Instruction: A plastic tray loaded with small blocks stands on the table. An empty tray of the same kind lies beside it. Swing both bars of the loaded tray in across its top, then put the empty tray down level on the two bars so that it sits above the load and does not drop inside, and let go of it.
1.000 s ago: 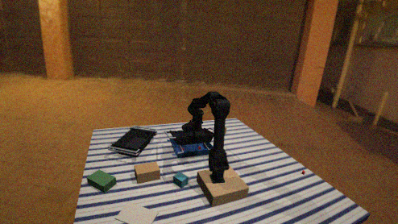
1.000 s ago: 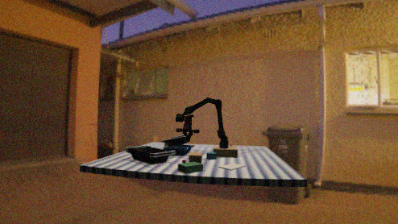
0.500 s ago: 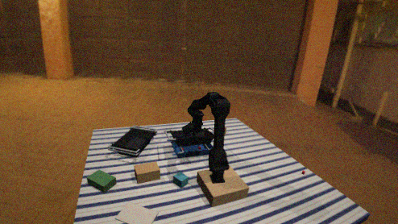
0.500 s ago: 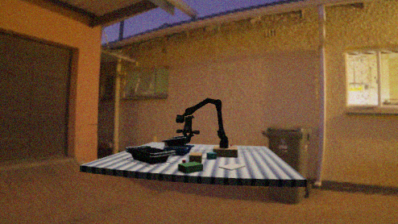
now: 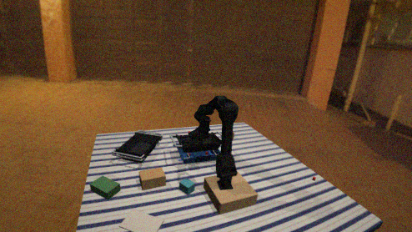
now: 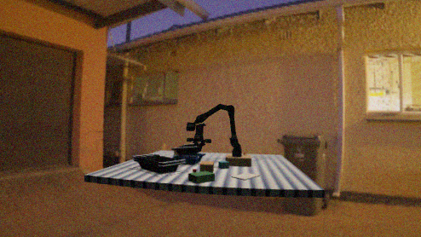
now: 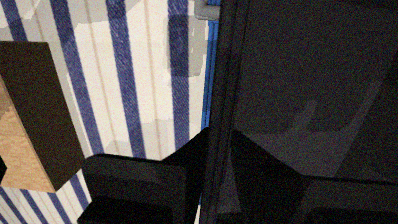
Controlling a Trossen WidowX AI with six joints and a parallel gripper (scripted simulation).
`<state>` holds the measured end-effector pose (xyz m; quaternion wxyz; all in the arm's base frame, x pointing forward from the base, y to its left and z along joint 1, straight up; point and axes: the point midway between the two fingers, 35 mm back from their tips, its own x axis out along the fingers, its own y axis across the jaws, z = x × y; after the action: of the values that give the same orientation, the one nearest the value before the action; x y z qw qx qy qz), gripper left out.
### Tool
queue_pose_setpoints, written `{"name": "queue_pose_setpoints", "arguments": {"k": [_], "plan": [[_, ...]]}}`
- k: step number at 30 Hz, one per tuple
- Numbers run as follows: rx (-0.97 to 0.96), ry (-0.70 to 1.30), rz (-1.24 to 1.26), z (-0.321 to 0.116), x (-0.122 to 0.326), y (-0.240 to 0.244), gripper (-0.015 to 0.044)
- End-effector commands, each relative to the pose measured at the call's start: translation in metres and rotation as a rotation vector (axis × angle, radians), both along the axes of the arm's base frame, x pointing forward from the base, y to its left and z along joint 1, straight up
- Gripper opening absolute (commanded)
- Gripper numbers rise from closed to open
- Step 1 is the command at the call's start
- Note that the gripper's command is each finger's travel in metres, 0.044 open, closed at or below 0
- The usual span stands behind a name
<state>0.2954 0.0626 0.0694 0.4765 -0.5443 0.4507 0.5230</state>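
Observation:
The blue tray point(image 5: 199, 157) point(image 6: 194, 158) point(image 7: 209, 85) stands at the back of the table with small red blocks partly visible in it. My gripper point(image 5: 200, 137) point(image 6: 198, 145) point(image 7: 220, 134) is shut on a wall of the empty black tray point(image 5: 208, 148) point(image 6: 186, 150) point(image 7: 310, 75). This tray is held over the blue tray, roughly level, and hides most of its top. A grey bar end point(image 7: 207, 12) shows at the blue tray's edge in the wrist view. Whether the black tray touches both bars cannot be told, and the far bar is hidden.
Another black tray point(image 5: 139, 145) point(image 6: 158, 164) with wire bars stands at the left. A tan block point(image 5: 153, 179), a green block point(image 5: 105, 187) point(image 6: 201, 176), a teal block point(image 5: 187, 186) and a pale sheet point(image 5: 142, 222) lie nearer. The arm's wooden base point(image 5: 233, 196) stands right of them.

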Motion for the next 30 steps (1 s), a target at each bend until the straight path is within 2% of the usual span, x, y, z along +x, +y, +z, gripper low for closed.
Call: {"name": "queue_pose_setpoints", "arguments": {"k": [1,30], "plan": [[-0.003,0.018,-0.001,-0.0056,-0.0031,-0.0004,0.0],[-0.003,0.018,-0.001,-0.013,-0.0045,-0.0006,0.0]]}}
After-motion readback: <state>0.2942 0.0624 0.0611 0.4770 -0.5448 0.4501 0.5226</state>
